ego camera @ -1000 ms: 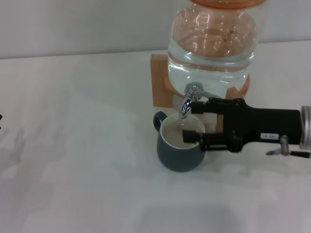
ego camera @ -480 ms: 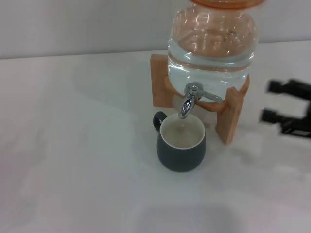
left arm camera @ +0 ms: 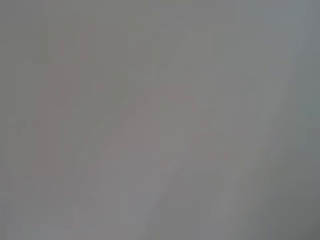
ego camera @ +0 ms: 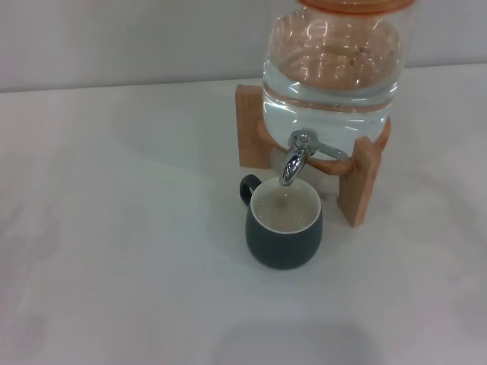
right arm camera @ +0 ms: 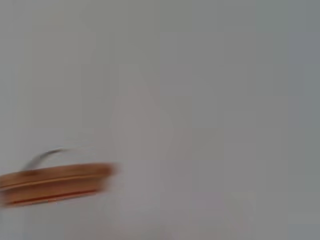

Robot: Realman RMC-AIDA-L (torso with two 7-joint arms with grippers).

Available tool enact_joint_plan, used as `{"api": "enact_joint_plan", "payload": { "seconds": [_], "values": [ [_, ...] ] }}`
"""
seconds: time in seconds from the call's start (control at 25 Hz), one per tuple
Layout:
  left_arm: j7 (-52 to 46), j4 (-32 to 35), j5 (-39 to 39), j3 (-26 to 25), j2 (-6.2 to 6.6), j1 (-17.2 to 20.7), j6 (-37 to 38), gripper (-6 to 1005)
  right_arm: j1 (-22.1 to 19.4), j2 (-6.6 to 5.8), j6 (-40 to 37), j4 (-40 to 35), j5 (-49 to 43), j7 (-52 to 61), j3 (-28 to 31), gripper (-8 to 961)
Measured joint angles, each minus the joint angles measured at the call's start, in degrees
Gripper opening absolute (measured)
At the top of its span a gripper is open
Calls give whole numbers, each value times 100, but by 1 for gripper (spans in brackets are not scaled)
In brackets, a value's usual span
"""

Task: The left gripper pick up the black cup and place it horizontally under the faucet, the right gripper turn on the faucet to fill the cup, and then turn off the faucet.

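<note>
The black cup (ego camera: 283,226) stands upright on the white desk (ego camera: 114,228), directly under the spout of the faucet (ego camera: 295,158), its small handle turned toward the back left. Its cream inside shows, and a thin thread of water seems to run from the spout into it. The faucet sticks out from a clear water jar (ego camera: 332,68) that rests in a wooden stand (ego camera: 359,181) just behind the cup. Neither hand appears in any view, so I cannot tell whether their fingers are apart or together. The right wrist view catches only a blurred orange-brown lid (right arm camera: 55,182).
</note>
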Motion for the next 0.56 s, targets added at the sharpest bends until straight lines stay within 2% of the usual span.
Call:
{"api": "enact_joint_plan", "payload": {
  "seconds": [0.16, 0.28, 0.56],
  "values": [
    [-3, 25, -119, -3, 11, 6, 57, 402, 9, 1, -14, 772, 2, -701, 962, 825],
    [-35, 27, -287, -8, 1, 7, 100, 402, -3, 3, -65, 1160, 2, -1094, 1415, 825],
    [-129, 7, -373, -9, 2, -113, 284, 402, -74, 1, -184, 1360, -118, -1546, 1454, 825]
  ]
}}
